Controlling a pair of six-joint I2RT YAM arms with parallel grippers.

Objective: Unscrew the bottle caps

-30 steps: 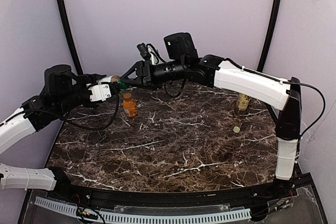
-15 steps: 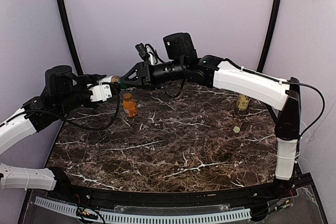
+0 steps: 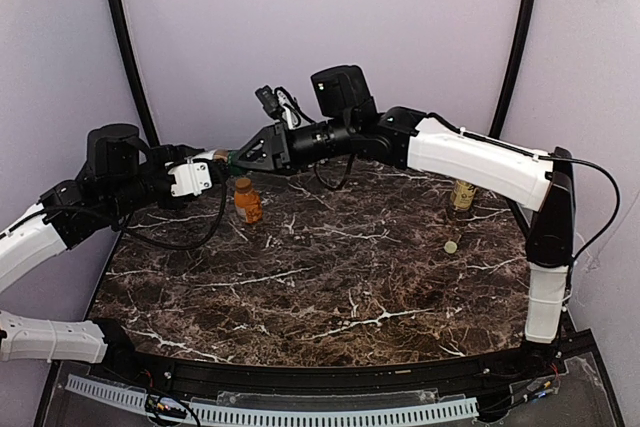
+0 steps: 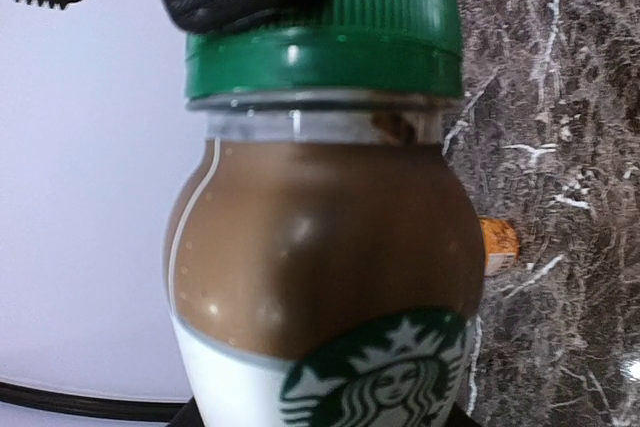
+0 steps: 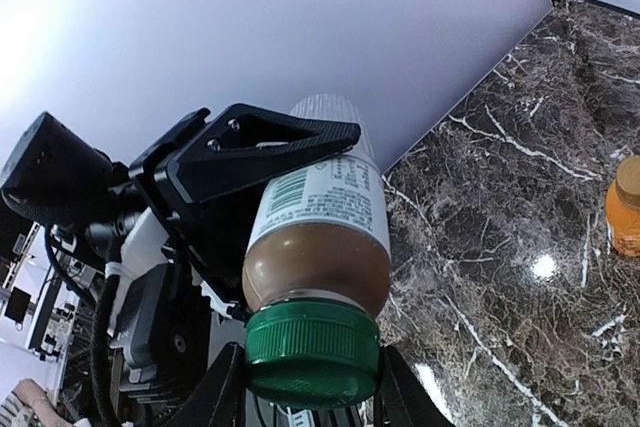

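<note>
Lavender walls (image 3: 320, 37) close in a dark marble surface (image 3: 350, 287). Right end effector (image 5: 312, 393) is pinched onto the green cap (image 5: 313, 349), one finger each side. Left end effector (image 3: 207, 160) is clamped round the coffee bottle (image 5: 318, 237), so it's up in the air, long axis roughly level, cap pointing right. It hangs over the left side, well forward of the back wall. Orange bottle (image 3: 247, 202) stands upright just below, not touching. Tea bottle (image 3: 461, 194) and a loose cream cap (image 3: 451, 246) sit well apart, far right. Most open marble is toward the near edge.
</note>
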